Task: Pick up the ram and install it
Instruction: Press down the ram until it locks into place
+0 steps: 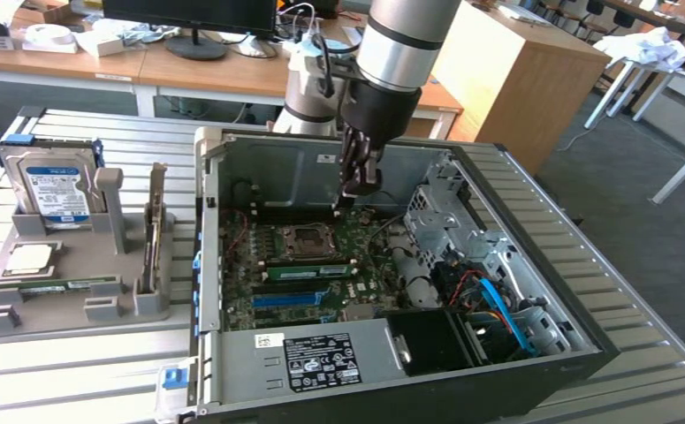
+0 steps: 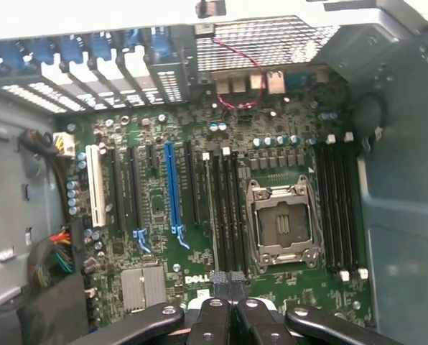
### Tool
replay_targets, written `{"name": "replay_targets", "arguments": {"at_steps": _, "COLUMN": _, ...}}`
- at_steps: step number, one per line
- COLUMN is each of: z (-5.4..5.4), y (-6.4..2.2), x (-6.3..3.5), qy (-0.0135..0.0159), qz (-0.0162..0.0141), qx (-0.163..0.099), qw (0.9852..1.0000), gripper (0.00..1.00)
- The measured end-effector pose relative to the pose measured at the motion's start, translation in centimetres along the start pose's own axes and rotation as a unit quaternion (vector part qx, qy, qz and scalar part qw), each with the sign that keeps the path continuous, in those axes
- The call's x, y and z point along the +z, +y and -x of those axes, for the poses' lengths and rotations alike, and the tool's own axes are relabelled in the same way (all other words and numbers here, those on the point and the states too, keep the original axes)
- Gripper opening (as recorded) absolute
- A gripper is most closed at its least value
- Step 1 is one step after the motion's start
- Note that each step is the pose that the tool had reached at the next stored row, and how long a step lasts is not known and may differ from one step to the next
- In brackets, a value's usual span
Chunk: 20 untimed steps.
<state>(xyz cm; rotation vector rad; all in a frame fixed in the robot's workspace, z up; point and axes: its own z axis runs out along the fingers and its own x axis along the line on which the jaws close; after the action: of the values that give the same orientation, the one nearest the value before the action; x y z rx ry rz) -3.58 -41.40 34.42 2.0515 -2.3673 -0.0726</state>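
Ram (image 1: 57, 284), one stick, lies on tray (image 1: 65, 314); one pincer (image 1: 363, 188) closed.

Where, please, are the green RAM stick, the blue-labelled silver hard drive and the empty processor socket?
Green RAM stick (image 1: 57, 284): exterior view, middle of the board lying flat in the grey holder.
Blue-labelled silver hard drive (image 1: 59, 190): exterior view, its blue label.
Empty processor socket (image 2: 281, 224): wrist view, the socket's centre.

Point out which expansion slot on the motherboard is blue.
The long blue slot in the middle of the row, flanked by black slots; the end slot is white.
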Motion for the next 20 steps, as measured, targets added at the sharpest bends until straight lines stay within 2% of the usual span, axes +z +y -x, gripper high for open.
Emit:
{"name": "replay_targets", "arguments": {"at_steps": 4, "z": 0.00, "y": 0.00, "x": 0.01, "qy": -0.0012, "qz": -0.0007, "qx": 0.028, "qw": 0.9996, "gripper": 0.10}}
{"name": "replay_targets", "arguments": {"at_steps": 9, "z": 0.00, "y": 0.00, "x": 0.02, "qy": -0.0024, "qz": -0.0014, "qx": 0.059, "qw": 0.9983, "gripper": 0.10}}
{"name": "replay_targets", "arguments": {"at_steps": 18, "z": 0.00, "y": 0.00, "x": 0.05, "qy": -0.0042, "qz": -0.0025, "qx": 0.103, "qw": 0.9946, "gripper": 0.10}}
{"name": "replay_targets", "arguments": {"at_steps": 19, "z": 0.00, "y": 0.00, "x": 0.06, "qy": -0.0044, "qz": -0.0027, "qx": 0.108, "qw": 0.9941, "gripper": 0.10}}
{"name": "replay_targets", "arguments": {"at_steps": 20, "z": 0.00, "y": 0.00, "x": 0.07, "qy": -0.0050, "qz": -0.0030, "qx": 0.122, "qw": 0.9925, "gripper": 0.10}}
